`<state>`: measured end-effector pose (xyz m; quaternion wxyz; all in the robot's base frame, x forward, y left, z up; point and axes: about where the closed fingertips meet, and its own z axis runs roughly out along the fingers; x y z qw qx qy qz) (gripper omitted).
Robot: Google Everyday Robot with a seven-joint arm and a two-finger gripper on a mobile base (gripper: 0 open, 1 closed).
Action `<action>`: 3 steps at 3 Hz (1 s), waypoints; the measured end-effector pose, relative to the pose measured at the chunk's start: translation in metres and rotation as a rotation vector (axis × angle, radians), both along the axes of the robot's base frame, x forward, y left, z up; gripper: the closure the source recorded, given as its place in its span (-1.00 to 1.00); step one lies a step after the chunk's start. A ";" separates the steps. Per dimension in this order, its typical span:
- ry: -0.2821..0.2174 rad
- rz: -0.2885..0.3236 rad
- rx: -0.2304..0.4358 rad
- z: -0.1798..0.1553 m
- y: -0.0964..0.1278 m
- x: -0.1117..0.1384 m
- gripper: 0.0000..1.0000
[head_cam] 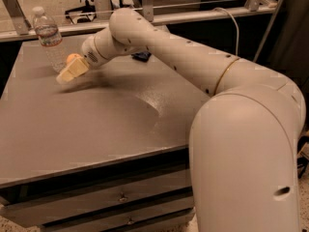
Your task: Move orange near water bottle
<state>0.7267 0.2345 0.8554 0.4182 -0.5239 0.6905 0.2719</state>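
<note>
The water bottle [48, 38], clear with a white cap and a red-and-white label, stands upright at the table's far left corner. The orange [72, 58] sits on the table just right of the bottle's base, partly hidden behind my gripper. My gripper [66, 73], cream-coloured, points down and to the left, just in front of the orange and low over the table. The orange shows above and behind the gripper, not at its tip. My white arm reaches across from the right.
A dark blue snack wrapper [141, 56] lies at the table's far edge, behind my arm. The grey table [96, 124] has drawers [120, 197] under its front edge. A metal rail and chair legs stand beyond the table.
</note>
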 end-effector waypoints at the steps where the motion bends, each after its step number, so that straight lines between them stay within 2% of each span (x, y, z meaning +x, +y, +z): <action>1: -0.014 0.001 0.018 0.008 -0.017 -0.005 -1.00; 2: -0.046 -0.012 0.051 0.023 -0.060 -0.013 -1.00; 3: -0.089 -0.024 0.107 0.044 -0.119 -0.029 -1.00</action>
